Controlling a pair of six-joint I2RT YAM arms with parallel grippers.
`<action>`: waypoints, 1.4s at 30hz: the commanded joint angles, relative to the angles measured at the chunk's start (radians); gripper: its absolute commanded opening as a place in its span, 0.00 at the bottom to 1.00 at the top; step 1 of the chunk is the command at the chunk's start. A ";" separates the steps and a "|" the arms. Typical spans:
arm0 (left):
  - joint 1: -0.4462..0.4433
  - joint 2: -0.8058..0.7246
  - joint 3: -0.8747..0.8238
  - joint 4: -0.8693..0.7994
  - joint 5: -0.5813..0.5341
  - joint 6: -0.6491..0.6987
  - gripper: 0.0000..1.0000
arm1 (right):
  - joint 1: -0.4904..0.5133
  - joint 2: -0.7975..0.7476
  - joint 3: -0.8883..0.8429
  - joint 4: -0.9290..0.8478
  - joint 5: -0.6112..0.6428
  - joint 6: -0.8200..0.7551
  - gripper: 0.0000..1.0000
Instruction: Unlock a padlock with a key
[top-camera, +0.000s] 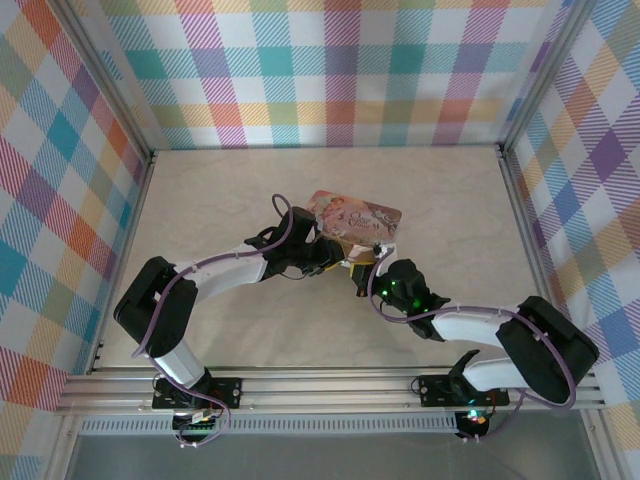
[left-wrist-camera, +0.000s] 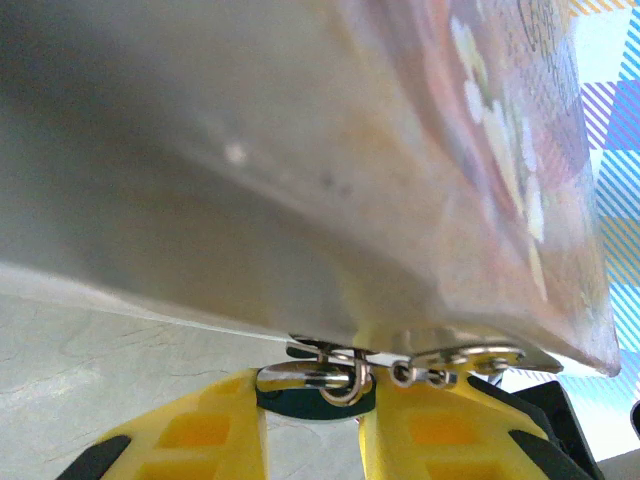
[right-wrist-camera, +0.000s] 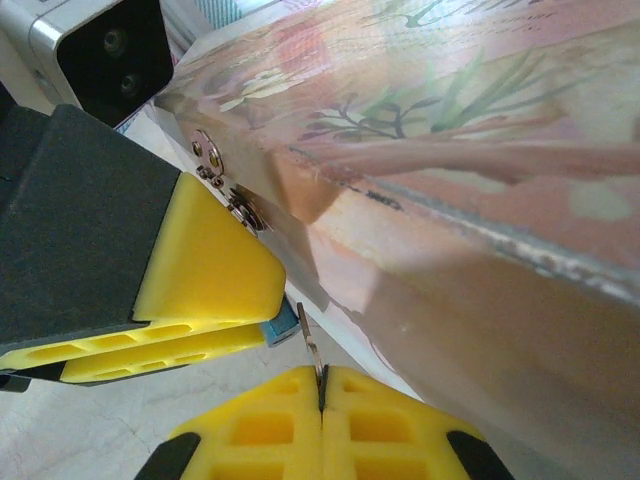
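So the biggest thing here is the table (top-camera: 220, 200), a pale beige marbled-looking surface boxed in on three sides by pastel plaid walls (top-camera: 340, 70), with an aluminium rail (top-camera: 330, 378) along the near edge. Plenty of bare room left, right and behind; all the action is crammed into the middle. The left arm (top-camera: 200, 285) and right arm (top-camera: 480, 325), black and white shells with purple cable looped along them, bend inward and meet nose to nose at the near edge of the pink tin (top-camera: 358, 215). That's a flat rectangular box with rounded corners, a glossy printed floral lid and a plain dull metal side wall. Up close it takes up most of both wrist views, so there's basically no clearance around the fingers. The left gripper (left-wrist-camera: 315, 415) has chunky yellow ribbed pads on black mounts, and they're squeezed on either side of the padlock (left-wrist-camera: 295, 398), a small dark blue body right under the tin's edge. Its thin shiny shackle (left-wrist-camera: 345, 385) is hooked at a little metal hasp (left-wrist-camera: 465, 358) riveted there. The right gripper (right-wrist-camera: 322, 385) has its yellow pads pressed flat together, pinching the key (right-wrist-camera: 309, 340), a skinny pale metal sliver sticking up out of the seam. The key tip is just beside the blue corner of the lock, but whether they touch I honestly can't tell.
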 joint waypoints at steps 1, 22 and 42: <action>-0.013 -0.020 0.005 0.027 0.032 -0.024 0.25 | 0.001 -0.015 -0.004 0.015 -0.014 0.002 0.00; -0.016 -0.039 0.012 0.018 0.031 -0.035 0.25 | 0.001 -0.027 -0.040 -0.002 -0.034 -0.030 0.00; -0.017 -0.044 -0.004 0.064 0.061 -0.139 0.25 | 0.002 0.034 -0.117 0.228 -0.033 -0.062 0.00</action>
